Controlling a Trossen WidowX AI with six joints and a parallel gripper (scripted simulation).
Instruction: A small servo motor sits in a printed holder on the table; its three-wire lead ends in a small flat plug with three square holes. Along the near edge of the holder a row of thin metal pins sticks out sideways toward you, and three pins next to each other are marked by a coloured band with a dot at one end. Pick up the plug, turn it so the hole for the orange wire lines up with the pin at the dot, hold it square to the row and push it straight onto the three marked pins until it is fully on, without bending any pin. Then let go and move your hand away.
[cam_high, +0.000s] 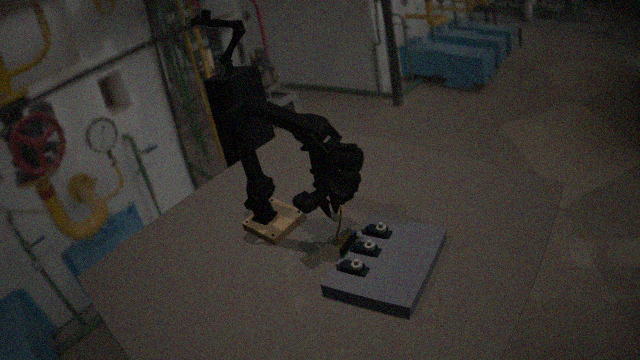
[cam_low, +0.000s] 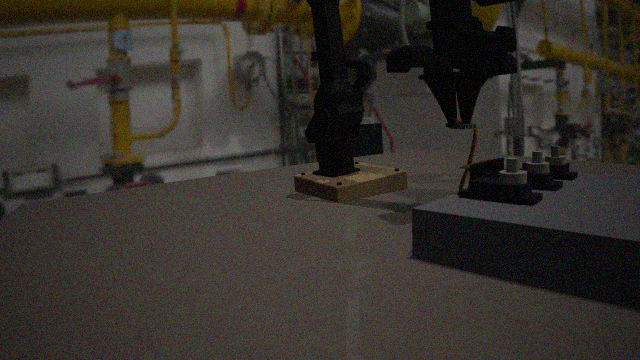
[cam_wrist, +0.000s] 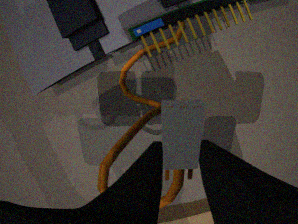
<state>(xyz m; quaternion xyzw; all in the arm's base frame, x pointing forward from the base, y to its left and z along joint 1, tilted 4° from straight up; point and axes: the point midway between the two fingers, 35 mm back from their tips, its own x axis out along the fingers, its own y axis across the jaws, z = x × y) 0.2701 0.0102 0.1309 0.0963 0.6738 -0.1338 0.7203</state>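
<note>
My gripper (cam_high: 332, 214) (cam_low: 459, 123) (cam_wrist: 180, 148) is shut on the small grey plug (cam_wrist: 183, 131), held above the table short of the pins. In the wrist view the plug's front end faces up the picture and its wires leave at the rear; which is orange's hole is unclear. The orange lead (cam_high: 340, 220) (cam_low: 472, 150) (cam_wrist: 123, 75) curves from behind the plug to the board. The row of gold pins (cam_wrist: 197, 25) lies ahead, apart from the plug and slanted to its front edge. A blue band (cam_wrist: 152, 25) with a pale dot (cam_wrist: 139, 31) marks the row's left end.
The grey holder block (cam_high: 400, 285) (cam_low: 500, 230) (cam_wrist: 37, 62) carries three black servos with white horns (cam_high: 356, 264) (cam_high: 369, 244) (cam_high: 380, 226) beside the upright pin board (cam_high: 346, 243) (cam_wrist: 131, 33). The arm's wooden base plate (cam_high: 274, 233) (cam_low: 370, 187) stands on the table left of the block.
</note>
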